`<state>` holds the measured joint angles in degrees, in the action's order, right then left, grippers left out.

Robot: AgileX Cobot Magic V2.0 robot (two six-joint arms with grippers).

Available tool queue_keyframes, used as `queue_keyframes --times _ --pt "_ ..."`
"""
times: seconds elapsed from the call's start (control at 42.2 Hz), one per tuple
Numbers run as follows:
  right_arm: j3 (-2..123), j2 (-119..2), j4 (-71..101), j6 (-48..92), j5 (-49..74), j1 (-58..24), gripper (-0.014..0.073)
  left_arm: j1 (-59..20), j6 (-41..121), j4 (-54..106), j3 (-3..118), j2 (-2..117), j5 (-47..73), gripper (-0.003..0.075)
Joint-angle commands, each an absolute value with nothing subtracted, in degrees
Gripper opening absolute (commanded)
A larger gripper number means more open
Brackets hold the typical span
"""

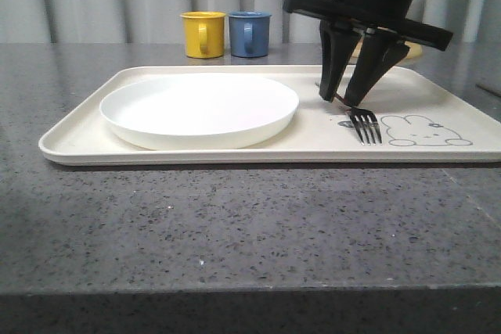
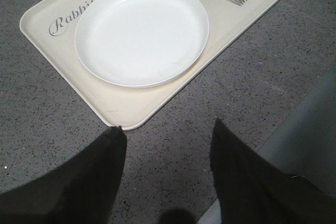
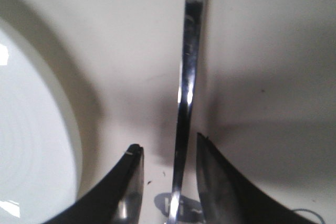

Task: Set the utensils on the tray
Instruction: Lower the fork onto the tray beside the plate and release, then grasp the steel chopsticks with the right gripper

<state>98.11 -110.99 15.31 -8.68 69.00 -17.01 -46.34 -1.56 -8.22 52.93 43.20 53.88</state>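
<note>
The fork lies on the tray at the right of the front view, tines toward the camera, just left of the drawn rabbit. The right gripper stands over its handle with both fingers down near the tray; in the right wrist view the handle runs between the parted fingers with a gap on each side. The white plate sits left of centre on the tray. Yellow mug and blue mug stand behind, at upper centre. The left gripper hovers spread wide over the dark table, beside the tray's corner.
</note>
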Motion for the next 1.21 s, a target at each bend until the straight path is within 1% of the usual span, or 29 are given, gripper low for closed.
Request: queue_keyframes --times 0.0,0.071,0.213,0.332,0.593,0.83,0.996,1.186 --pt "99.9 -104.4 15.0 -2.1 69.0 -16.7 0.0299 -46.7 -2.3 -8.6 54.4 43.4 50.3 0.0368" --pt "99.8 -101.8 12.3 0.0 69.9 -16.7 0.0299 -46.7 -2.3 -8.6 54.4 43.4 50.3 0.0368" --pt "99.7 -97.5 1.2 0.5 73.8 -16.1 0.0299 -46.7 -2.3 -8.6 54.4 43.4 50.3 0.0368" --pt "99.6 -95.4 -4.3 0.5 76.1 -13.5 0.0299 -46.7 -2.3 -8.6 54.4 43.4 50.3 0.0368" --pt "97.8 -94.8 -2.6 0.7 77.0 -4.1 0.0298 -46.7 -2.3 -8.6 54.4 43.4 50.3 0.0368" --pt "88.6 -94.8 -1.9 1.6 73.7 2.1 0.0298 -46.7 -2.3 -8.6 54.4 43.4 50.2 0.0368" --pt "82.5 -94.8 -1.0 2.3 69.7 4.3 0.0298 -46.7 -2.3 -8.6 54.4 43.4 48.9 0.0368" --pt "79.2 -94.9 0.0 2.5 66.3 4.7 0.0298 -46.7 -2.3 -8.6 54.4 43.4 47.6 0.0368"
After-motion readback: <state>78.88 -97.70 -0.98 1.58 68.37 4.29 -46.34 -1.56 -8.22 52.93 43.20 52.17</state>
